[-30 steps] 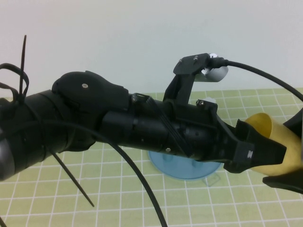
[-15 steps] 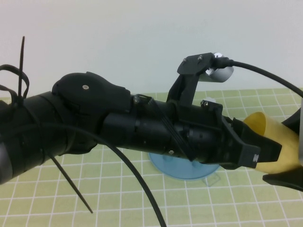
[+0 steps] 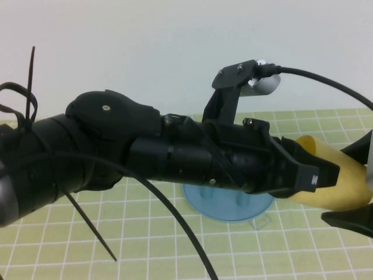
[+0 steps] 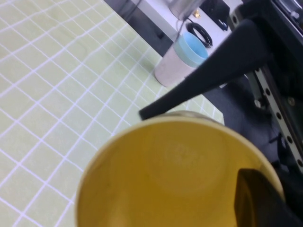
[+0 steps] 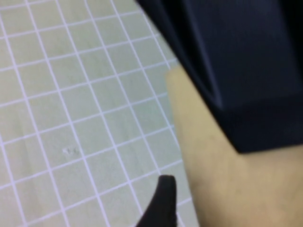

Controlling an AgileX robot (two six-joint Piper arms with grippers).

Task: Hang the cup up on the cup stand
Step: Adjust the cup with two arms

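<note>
Left gripper (image 3: 312, 182), right gripper (image 3: 355, 216), perhaps gripping sideways cup (image 3: 344, 189).

Yellow cup (image 3: 335, 184), blue cup stand (image 3: 227, 204), green-checked table (image 3: 145, 233).

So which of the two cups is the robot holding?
The yellow cup, sideways in the left gripper, with the right gripper beside it; the white-and-blue cup stands alone by the mat's edge.

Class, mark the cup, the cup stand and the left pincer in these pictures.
cup (image 3: 341, 184), high view, on its pale-yellow side wall.
cup stand (image 3: 224, 207), high view, on its blue base.
left pincer (image 3: 317, 181), high view, at its fingertips gripping the cup.
</note>
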